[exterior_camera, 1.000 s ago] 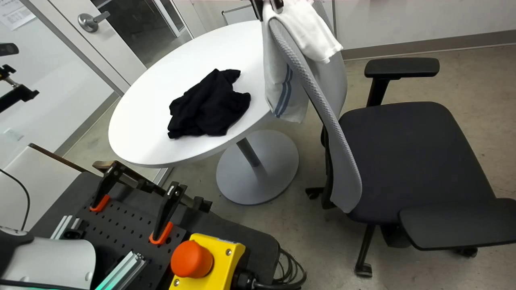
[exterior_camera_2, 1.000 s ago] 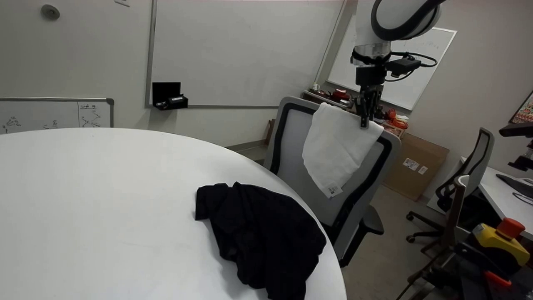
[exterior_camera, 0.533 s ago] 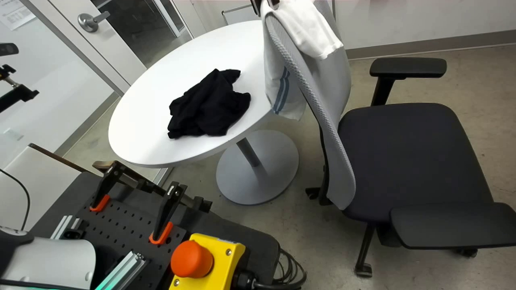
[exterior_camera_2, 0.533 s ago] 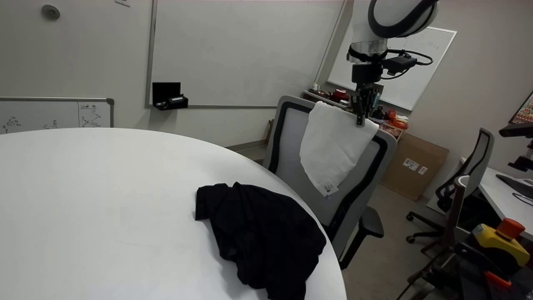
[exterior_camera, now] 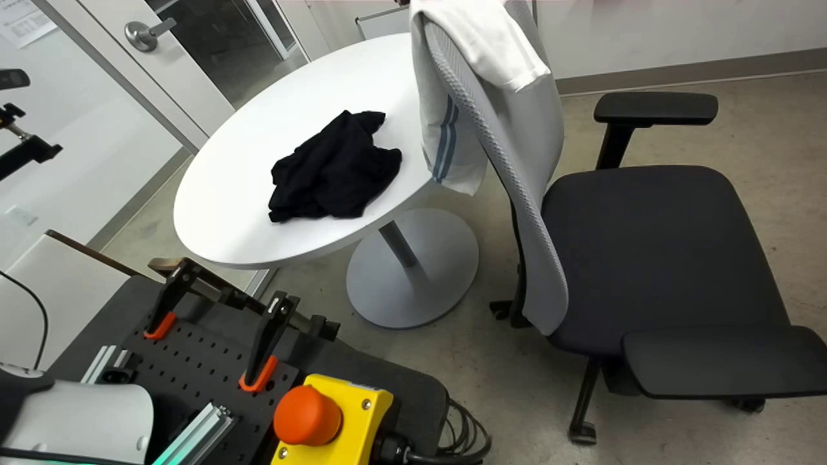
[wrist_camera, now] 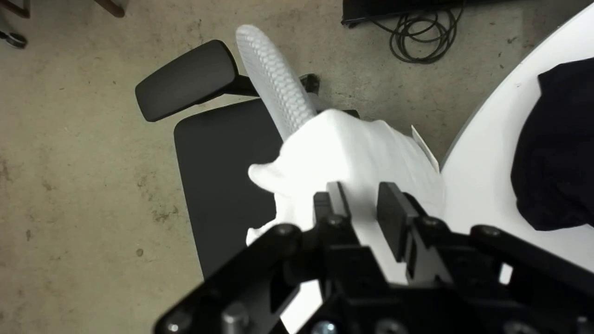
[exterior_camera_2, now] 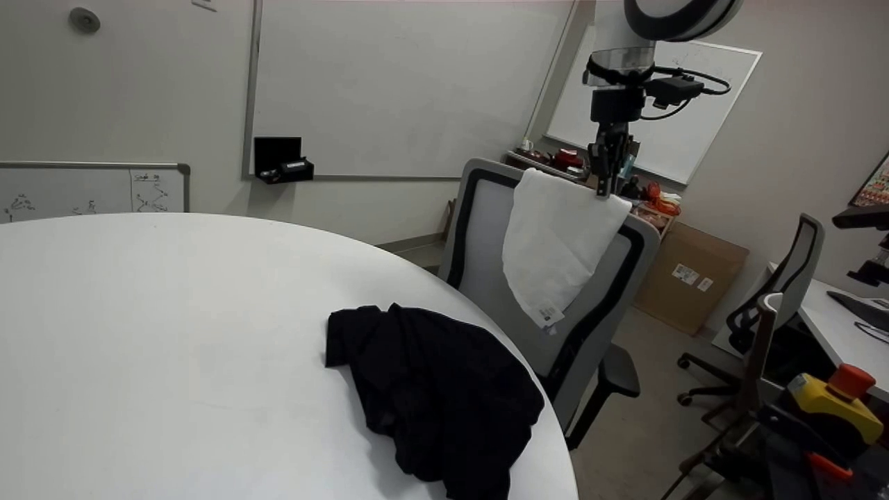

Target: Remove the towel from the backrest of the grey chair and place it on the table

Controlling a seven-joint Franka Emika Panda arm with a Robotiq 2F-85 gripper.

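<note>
Your reach looks done: the fingers (wrist_camera: pixel 392 218) stand narrowly apart at the towel (exterior_camera_2: pixel 555 239), though I can't tell whether they pinch it. It hangs over the backrest (exterior_camera_2: pixel 495 288), leaving you to lift it off and lay it on the worktop (exterior_camera_2: pixel 208 347).

Table (exterior_camera: pixel 232 206): round, white top. Grey chair (exterior_camera: pixel 623 226): upright, black seat (exterior_camera: pixel 665 258), mesh backrest (exterior_camera_2: pixel 483 257) near table's edge, rear toward it. Towel (exterior_camera_2: pixel 559 239): white, draped over backrest's top edge, hanging down both faces, blue stripes on table-side flap.
</note>
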